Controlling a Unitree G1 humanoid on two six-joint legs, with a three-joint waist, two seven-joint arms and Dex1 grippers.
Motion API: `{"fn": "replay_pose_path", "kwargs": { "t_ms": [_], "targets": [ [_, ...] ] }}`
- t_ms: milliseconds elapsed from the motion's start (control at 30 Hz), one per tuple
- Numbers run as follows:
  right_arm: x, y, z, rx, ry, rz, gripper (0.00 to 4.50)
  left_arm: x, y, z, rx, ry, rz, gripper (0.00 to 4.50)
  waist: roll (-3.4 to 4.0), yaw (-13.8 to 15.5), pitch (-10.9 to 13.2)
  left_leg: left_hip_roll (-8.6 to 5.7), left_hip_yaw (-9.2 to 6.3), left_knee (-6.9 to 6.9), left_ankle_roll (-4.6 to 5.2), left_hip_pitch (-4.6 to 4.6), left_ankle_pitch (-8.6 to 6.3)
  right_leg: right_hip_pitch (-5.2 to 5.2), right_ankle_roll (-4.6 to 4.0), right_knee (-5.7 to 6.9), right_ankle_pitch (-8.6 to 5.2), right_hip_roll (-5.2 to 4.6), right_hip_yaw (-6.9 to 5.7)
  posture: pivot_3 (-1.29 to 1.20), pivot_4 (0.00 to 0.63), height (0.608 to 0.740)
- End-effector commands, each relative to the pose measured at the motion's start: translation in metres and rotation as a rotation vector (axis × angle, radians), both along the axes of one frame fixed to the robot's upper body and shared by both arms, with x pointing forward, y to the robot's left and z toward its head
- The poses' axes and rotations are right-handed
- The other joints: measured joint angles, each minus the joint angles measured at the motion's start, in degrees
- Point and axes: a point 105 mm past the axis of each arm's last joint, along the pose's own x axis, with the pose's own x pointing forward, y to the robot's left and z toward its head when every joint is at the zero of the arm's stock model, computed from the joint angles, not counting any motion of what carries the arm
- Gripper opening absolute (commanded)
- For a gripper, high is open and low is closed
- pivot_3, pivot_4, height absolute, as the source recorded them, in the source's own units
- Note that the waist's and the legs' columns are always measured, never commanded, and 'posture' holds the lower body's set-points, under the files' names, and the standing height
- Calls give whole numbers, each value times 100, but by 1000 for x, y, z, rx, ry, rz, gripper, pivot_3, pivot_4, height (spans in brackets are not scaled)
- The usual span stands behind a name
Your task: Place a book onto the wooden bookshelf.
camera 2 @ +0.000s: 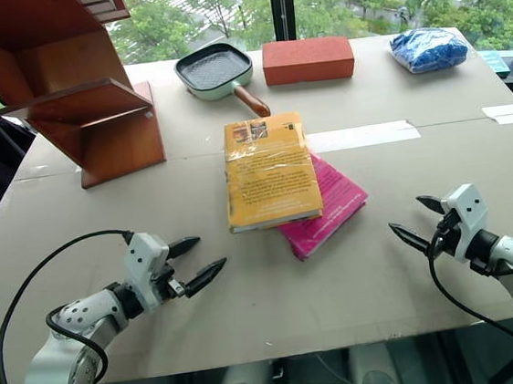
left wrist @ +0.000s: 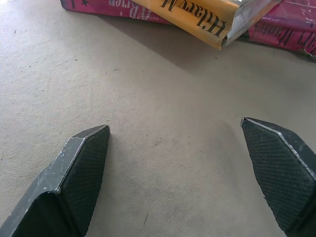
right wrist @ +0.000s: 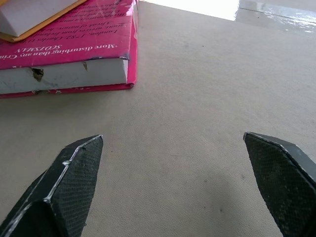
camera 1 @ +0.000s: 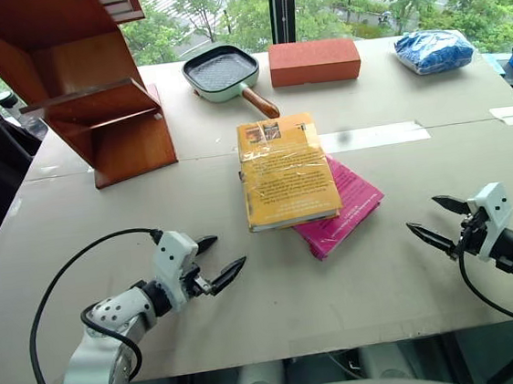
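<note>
- Glossy plastic wrap on the book, ahead between the wide-open, empty left gripper and right gripper, may slip.
- Pink book beneath could drag along.

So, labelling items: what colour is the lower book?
Magenta-pink book, clearest in the right wrist view.

magenta-pink book: mid-table, lying flat | square grill pan: far edge (wooden handle) | red-brown brick: beside pan | blue bag: far right corner

Left gripper fingers spread, right gripper fingers spread, both empty
</note>
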Motion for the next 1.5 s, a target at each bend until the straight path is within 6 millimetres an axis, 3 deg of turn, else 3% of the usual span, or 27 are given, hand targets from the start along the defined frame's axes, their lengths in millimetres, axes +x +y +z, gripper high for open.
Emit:
{"fn": "replay_pose_path", "kwargs": {
  "t_ms": [33,333,633,767,900,967,1000,1033,1067,1167,1200,1300,1500],
  "targets": [
    [2,-3,10,-12,-40,14,4500,1,6,12,5,-39,6,4393,0,-1,0,0,0,0,0,0,0,0,0,0,0,0,0,0,150,740],
    [6,-6,10,-10,-55,25,4500,10,13,33,-31,-116,2,4393,-1,2,0,0,2,0,0,-1,0,0,-1,0,1,0,2,0,150,740],
    [17,-6,18,-9,-68,9,4500,12,18,37,-6,-128,-13,4393,-1,-9,0,-1,3,0,0,0,0,0,-1,0,1,1,4,0,150,740],
    [38,6,32,-40,-86,-32,4500,12,20,44,12,-140,-42,4393,-2,-15,1,0,7,0,0,6,0,0,-1,4,1,2,10,0,150,740],
    [81,31,57,-72,-143,-41,4500,17,29,58,25,-149,-81,4393,-5,-60,3,1,8,0,0,10,0,-2,-3,8,2,7,14,0,150,740],
    [102,40,66,-75,-157,-67,3953,19,33,64,31,-157,-97,4500,-5,-73,3,2,4,0,0,16,0,-1,-8,9,5,11,16,0,150,740],
    [117,51,71,-89,-169,-60,3888,20,36,70,28,-169,-111,4500,-12,-36,-1,2,4,0,0,16,0,-1,-8,9,5,11,16,0,150,740],
    [129,60,75,-107,-172,-52,3215,21,38,77,25,-181,-119,4500,-20,-51,9,1,1,-9,0,13,0,2,-28,7,17,12,15,0,150,740],
    [138,65,77,-121,-174,-46,3080,22,40,81,21,-189,-125,4500,-22,-59,10,2,7,-8,0,2,0,-10,-16,3,27,17,24,0,150,740],
    [166,84,78,-168,-164,-35,1803,17,44,93,23,-185,-162,4500,-30,-165,16,2,4,-1,-2,-44,2,-54,-13,8,35,19,25,0,150,740],
    [173,90,79,-173,-163,-31,1205,13,45,97,40,-185,-179,4500,-30,-181,16,2,4,-3,-2,-47,2,-59,-14,8,36,19,28,0,150,740],
    [184,106,83,-178,-177,-2,90,6,45,109,74,-212,-212,4500,-30,-194,17,3,5,-10,-2,-48,2,-64,-15,7,35,23,30,0,150,740],
    [190,141,90,-154,-202,81,90,-3,44,135,59,-291,-208,4500,-36,-194,26,3,9,-15,-3,-55,2,-69,-13,4,35,19,32,0,150,740]
  ]
}}
